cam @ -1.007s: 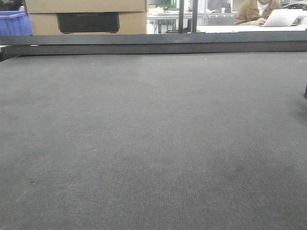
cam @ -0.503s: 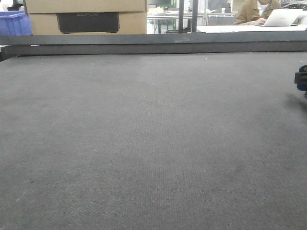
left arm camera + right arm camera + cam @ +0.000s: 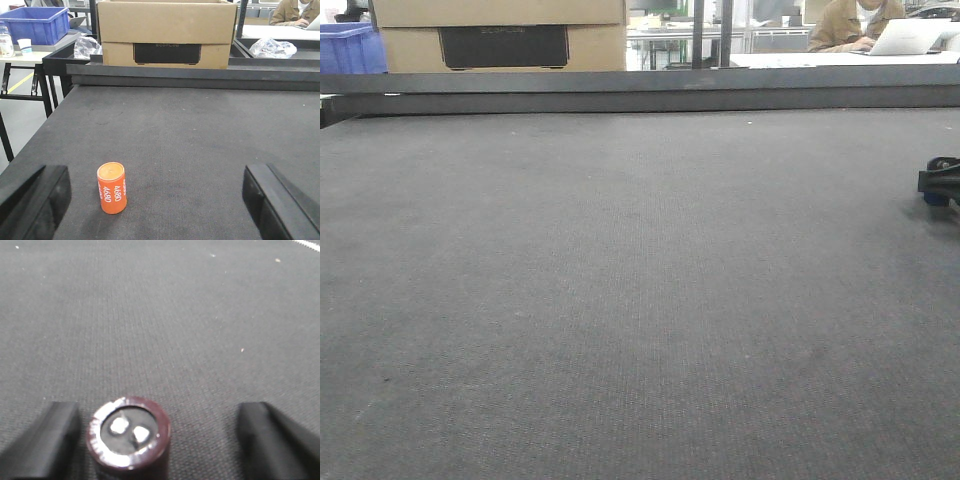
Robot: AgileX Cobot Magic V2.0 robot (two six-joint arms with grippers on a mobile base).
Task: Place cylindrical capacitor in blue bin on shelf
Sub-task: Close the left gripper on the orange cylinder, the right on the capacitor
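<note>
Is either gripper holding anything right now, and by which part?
Nothing is held. The open left gripper straddles an upright orange capacitor; the open right gripper straddles a maroon capacitor. Neither is clamped.

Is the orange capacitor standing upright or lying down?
Upright. The orange capacitor stands on its end on the mat, round top up.

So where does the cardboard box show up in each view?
Front view: box at top left, cut off by the top edge.
Left wrist: box at top centre.
Right wrist: not in it.
Shared landmark: the person in tan, top right in the front view and in the left wrist view.
</note>
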